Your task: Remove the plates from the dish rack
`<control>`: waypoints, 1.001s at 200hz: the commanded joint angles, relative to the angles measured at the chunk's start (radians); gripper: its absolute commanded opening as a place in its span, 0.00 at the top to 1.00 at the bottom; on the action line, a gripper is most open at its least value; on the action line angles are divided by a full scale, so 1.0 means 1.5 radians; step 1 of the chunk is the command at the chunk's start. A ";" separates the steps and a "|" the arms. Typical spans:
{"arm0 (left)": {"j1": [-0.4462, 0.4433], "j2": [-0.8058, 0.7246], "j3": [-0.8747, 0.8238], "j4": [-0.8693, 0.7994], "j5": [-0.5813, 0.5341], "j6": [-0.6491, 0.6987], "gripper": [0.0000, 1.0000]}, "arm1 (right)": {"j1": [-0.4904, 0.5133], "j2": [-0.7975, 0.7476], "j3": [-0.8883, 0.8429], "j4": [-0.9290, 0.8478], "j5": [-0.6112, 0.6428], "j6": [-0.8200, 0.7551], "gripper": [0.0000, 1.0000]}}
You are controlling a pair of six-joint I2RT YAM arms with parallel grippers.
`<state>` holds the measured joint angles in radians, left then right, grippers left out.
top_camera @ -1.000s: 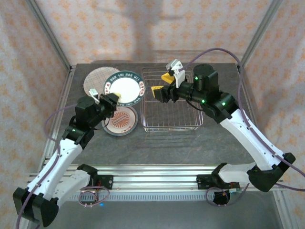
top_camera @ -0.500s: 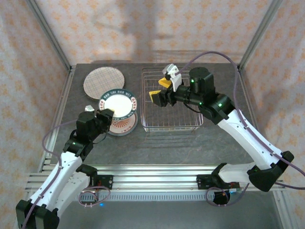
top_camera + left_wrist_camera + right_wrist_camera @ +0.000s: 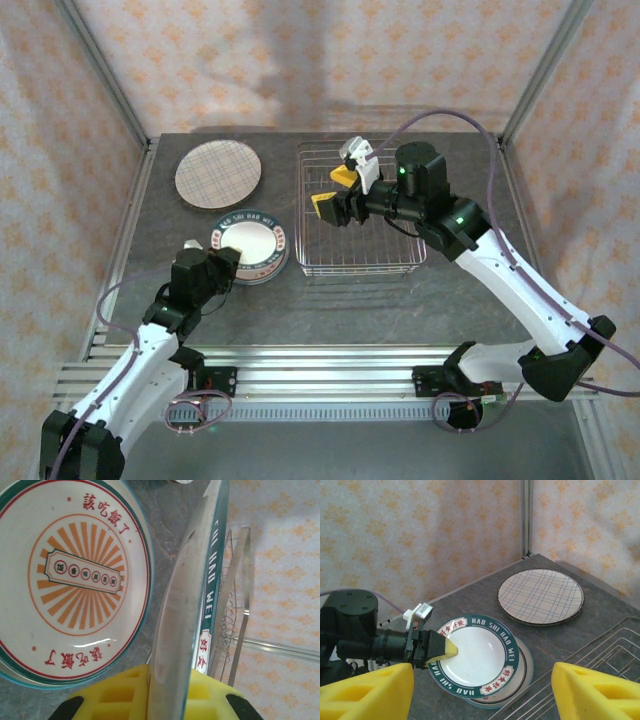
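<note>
The left end effector [image 3: 218,268], clamped on the rim of the green-rimmed lettered white plate [image 3: 250,244], has carried it down and away from the silver wire dish rack [image 3: 372,245]. It now sits just over the orange sunburst plate [image 3: 75,580] on the dark worktop [image 3: 330,300] — release looks close. The right end effector [image 3: 336,190] hangs with jaws apart above the rack (its wires look bare), and the purple plaid round plate [image 3: 218,173] lies well clear.
</note>
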<state>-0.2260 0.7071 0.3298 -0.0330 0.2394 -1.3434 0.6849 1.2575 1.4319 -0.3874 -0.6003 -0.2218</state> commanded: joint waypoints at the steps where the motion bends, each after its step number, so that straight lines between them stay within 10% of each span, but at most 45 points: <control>1: 0.006 0.013 -0.015 0.084 -0.020 -0.012 0.89 | 0.005 -0.003 -0.009 0.024 -0.014 0.002 0.27; 200: 0.036 0.195 -0.061 0.264 0.007 -0.003 0.86 | 0.005 -0.003 -0.021 0.027 -0.034 0.021 0.27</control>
<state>-0.1867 0.9863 0.2398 0.2741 0.2382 -1.3609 0.6849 1.2575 1.4124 -0.3798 -0.6296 -0.2062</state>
